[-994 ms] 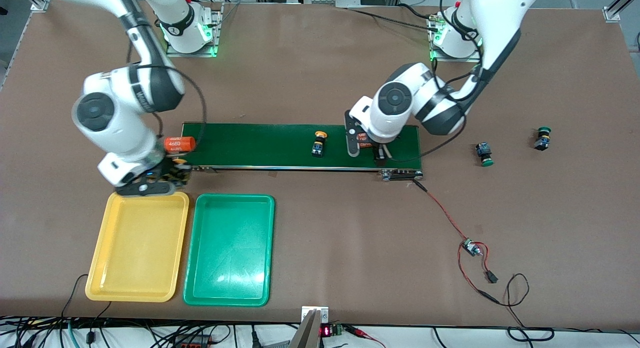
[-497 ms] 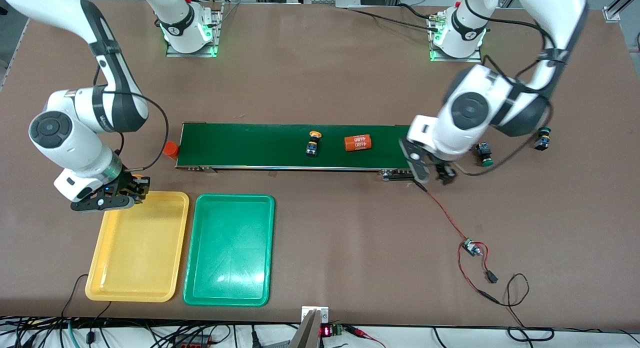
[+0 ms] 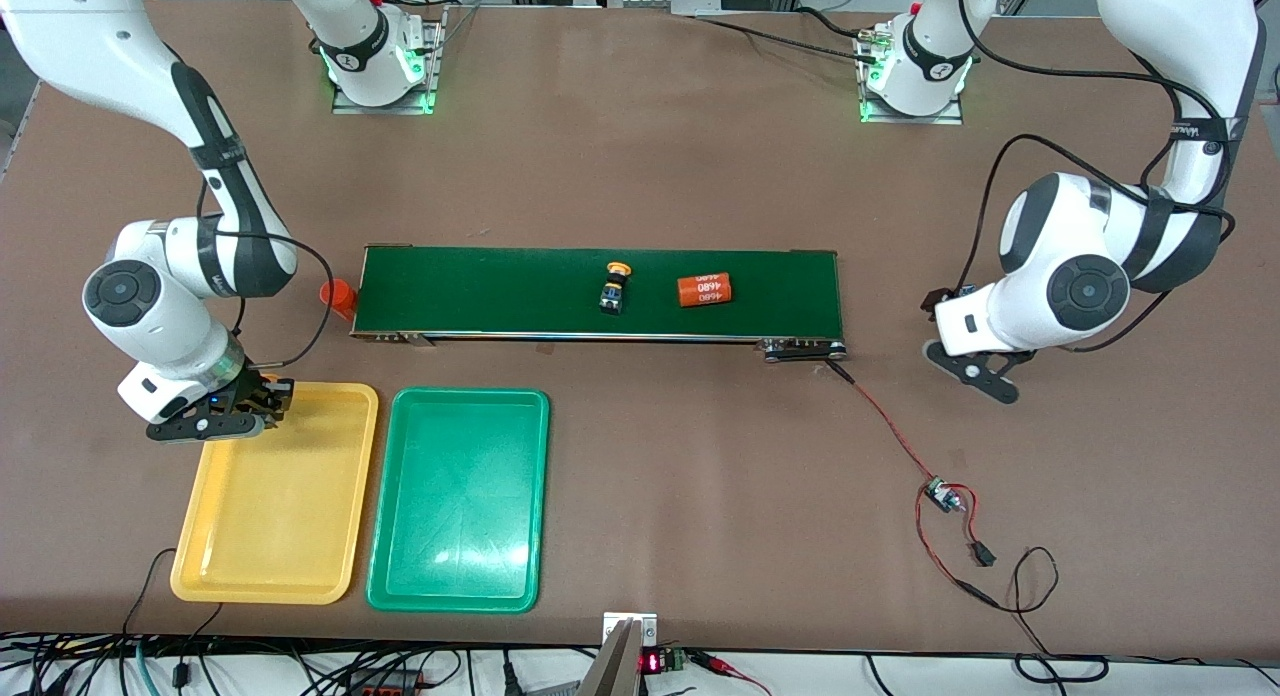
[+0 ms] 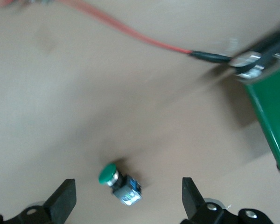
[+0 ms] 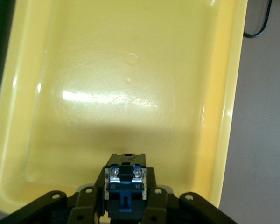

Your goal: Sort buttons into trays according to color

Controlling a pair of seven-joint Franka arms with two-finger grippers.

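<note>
Nearest the front cam: yellow tray (image 3: 275, 536) and green tray (image 3: 458, 501) lie side by side, yellow one toward the right arm's end of the table; both show bare floors in the front view.

Right gripper (image 3: 232, 408) hangs over the yellow tray's rim, at the edge farthest from the cam. Fingers pinched tight on a button (image 5: 125, 187). Right wrist view shows its black-and-blue body w/ metal terminals wedged between the pads, tray floor (image 5: 126, 88) spread out below. Cap colour can't be made out from here.

Left gripper (image 3: 985, 371) is over bare table just off the conveyor's end, toward the left arm's end of the table. Jaws spread wide, nothing in them. Left wrist view: both fingertips (image 4: 65, 198) well apart, and a green-capped button (image 4: 120, 183) lying on its side on the table between them, not touched. Can't find that button in the front view; arm covers the spot.

Farther back: dark-green conveyor belt (image 3: 500, 291) runs across the table's middle. On it, a yellow-capped button (image 3: 613, 286) lying down, and beside it, toward the left arm's end, an orange "4680" cylinder (image 3: 705, 290), the two apart. Second orange cylinder (image 3: 339, 296) stands just off the belt's other end, by the right arm. Red-black wire (image 3: 905, 446) trails from the belt's motor end toward the cam.
</note>
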